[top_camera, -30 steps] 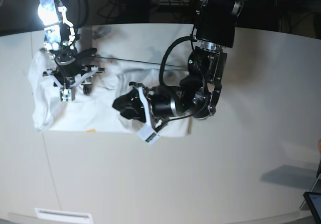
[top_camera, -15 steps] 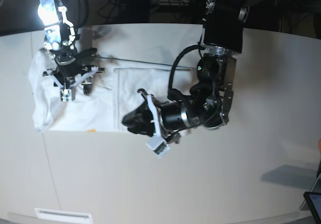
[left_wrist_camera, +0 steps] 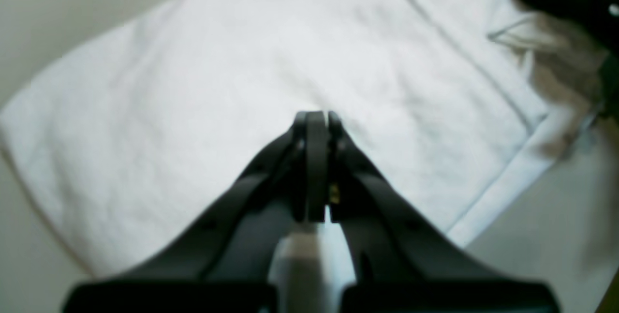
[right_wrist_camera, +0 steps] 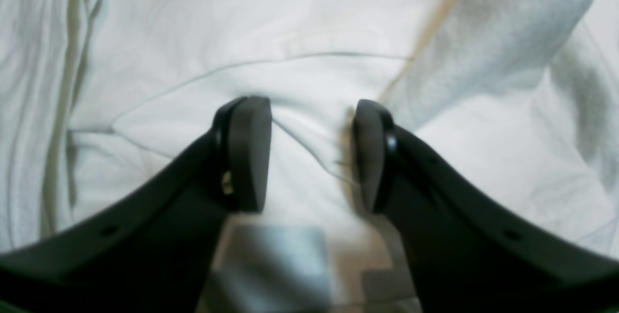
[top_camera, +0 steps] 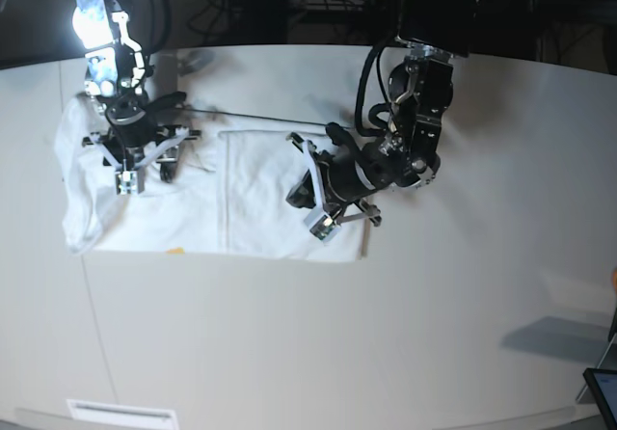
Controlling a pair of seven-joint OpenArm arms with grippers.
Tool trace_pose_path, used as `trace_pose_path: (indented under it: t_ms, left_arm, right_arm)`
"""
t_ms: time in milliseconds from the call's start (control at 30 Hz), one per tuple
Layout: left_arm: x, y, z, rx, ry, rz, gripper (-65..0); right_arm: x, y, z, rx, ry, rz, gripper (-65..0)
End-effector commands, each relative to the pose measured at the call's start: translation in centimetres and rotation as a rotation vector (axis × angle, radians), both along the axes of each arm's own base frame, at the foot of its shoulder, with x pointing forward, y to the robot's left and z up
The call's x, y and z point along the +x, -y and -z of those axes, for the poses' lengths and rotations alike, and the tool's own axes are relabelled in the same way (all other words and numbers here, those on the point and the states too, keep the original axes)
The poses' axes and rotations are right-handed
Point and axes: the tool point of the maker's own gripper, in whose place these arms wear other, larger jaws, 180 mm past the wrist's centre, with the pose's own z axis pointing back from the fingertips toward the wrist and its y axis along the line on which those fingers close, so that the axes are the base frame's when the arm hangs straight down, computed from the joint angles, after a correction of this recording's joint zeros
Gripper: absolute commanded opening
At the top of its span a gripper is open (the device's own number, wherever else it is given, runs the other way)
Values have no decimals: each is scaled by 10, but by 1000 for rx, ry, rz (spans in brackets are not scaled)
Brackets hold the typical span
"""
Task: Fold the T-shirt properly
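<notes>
The white T-shirt (top_camera: 193, 208) lies spread on the table with its plain side up. Its right part forms a flat folded panel (top_camera: 265, 194), and a speck of orange print (top_camera: 175, 250) peeks out at the front edge. My left gripper (top_camera: 301, 201) hovers over that panel, shut, with nothing between its fingertips (left_wrist_camera: 316, 122). The panel (left_wrist_camera: 203, 85) fills the left wrist view. My right gripper (top_camera: 145, 172) stands open over the rumpled left part. In the right wrist view its fingers (right_wrist_camera: 246, 153) straddle a wrinkle of the T-shirt (right_wrist_camera: 314, 61) without pinching it.
The pale table (top_camera: 386, 343) stretches wide in front of and to the right of the shirt. A tablet corner (top_camera: 603, 391) shows at the lower right. Dark cables and gear (top_camera: 289, 6) line the back edge. A bright light (top_camera: 89, 25) shines on the right arm.
My left gripper has shut from half open and swung from the panel's front-left edge back towards the right. The shirt's right part now lies flat. The right arm is still.
</notes>
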Motion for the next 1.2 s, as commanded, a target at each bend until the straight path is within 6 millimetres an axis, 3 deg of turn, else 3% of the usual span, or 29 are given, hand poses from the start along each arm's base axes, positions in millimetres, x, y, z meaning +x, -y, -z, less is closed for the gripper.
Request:
trace_pose_path:
  t_ms: [0, 233, 400, 500, 567, 667, 700, 800, 900, 1033, 1167]
  left_arm:
    - [6, 4, -11, -25, 39, 1, -650]
    - [-15, -15, 31, 103, -43, -3, -650]
    - [-22, -31, 43, 148, -65, -5, -650]
    - [-25, -46, 49, 186, -76, -5, -650]
    - [-25, -56, 50, 209, -76, -6, -650]
    - [-26, -70, 52, 236, -77, -9, -650]
    - [-26, -74, 53, 245, -77, -10, -650]
    - [-26, -83, 53, 264, -77, -10, -650]
    - [-29, -90, 56, 279, -84, -11, -650]
    - [-32, -90, 58, 279, -90, -11, -650]
    - [-34, -90, 59, 279, -95, -10, -650]
  right_arm:
    - [-1, 3, 1, -5, -14, 4, -379]
    - [0, 3, -2, -4, -7, 4, -379]
    - [5, 2, -7, -3, 13, 2, -379]
    - [12, -2, -29, 3, 71, -9, -379]
    - [18, -3, -60, 10, 152, -13, -379]
    - [21, 14, -107, 8, 267, 38, -373]
    - [19, 22, -114, 1, 271, 57, -371]
    - [18, 45, -110, 28, 212, 128, -344]
    - [14, 66, -105, 182, 173, 202, -324]
    - [8, 87, -115, 338, 192, 170, -321]
    - [4, 100, -105, 418, 85, 123, -318]
